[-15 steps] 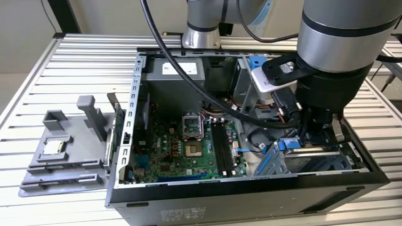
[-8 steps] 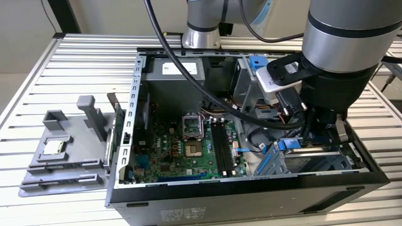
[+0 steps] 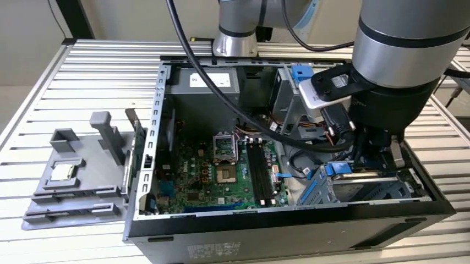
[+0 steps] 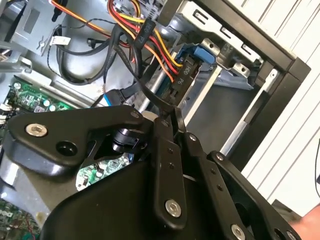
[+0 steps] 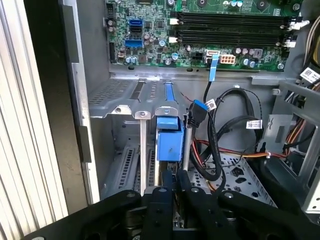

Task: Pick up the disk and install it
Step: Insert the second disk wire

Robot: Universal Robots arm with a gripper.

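The disk [image 3: 339, 168] stands on edge in the metal drive cage [image 3: 367, 192] at the front corner of the open computer case, on the exterior view's right. Its blue carrier end [image 5: 169, 137] sits between two silver rails; blue plastic of the disk [image 4: 202, 52] also appears behind the wires. My gripper [image 3: 380, 164] reaches down into the case just over the cage. Its black fingers are shut together, and in both wrist views the gripper [image 5: 175, 176] [image 4: 171, 112] ends right at the carrier's end. I cannot tell whether they touch it.
Black, red and yellow cables [image 4: 145, 35] hang close to the fingers, with a black connector [image 4: 183, 75] beside them. The motherboard [image 3: 213, 170] lies in the case floor. A grey fixture [image 3: 74, 176] holding a small silver chip sits on the slatted table at the exterior view's left.
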